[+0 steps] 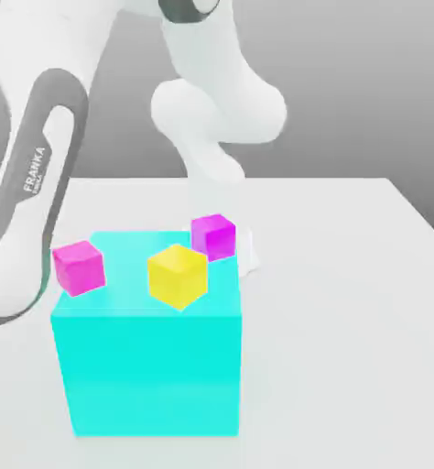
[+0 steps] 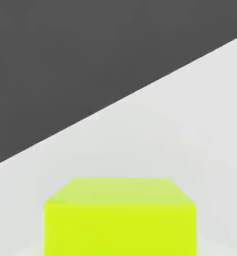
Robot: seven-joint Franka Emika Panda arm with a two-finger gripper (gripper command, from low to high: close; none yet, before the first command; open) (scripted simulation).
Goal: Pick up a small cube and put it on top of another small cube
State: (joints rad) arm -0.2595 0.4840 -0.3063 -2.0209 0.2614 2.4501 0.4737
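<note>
In the exterior view my arm (image 1: 216, 119) bends down from above, and its white lower end drops behind the big cyan block (image 1: 147, 366) on the pale table (image 1: 349, 302), just beside a violet-magenta small cube (image 1: 213, 236). My claw is closed down narrow; whether it pinches anything I cannot tell.

The small cube (image 1: 79, 266) is pink-magenta here and sits at the upper corner of the cyan block on the exterior view's left, overlapping the block's edge. I cannot tell whether it rests on the block's top or merely stands in line with it. It is far smaller than the block, with sharp edges, a lighter top face and darker sides. A golden-yellow small cube (image 1: 178, 275) shows near the middle of the block's top, turned corner-forward, between the pink cube and the violet one — all three apart from each other.

In the hand view a small cube (image 2: 120, 220) looks lime yellow-green and lies very close to my camera. Its broad front face is bright and flat, its top face a shade paler and narrowing away from me. It rests on the pale table (image 2: 190, 125), and behind the table's slanting edge there is dark grey background.
</note>
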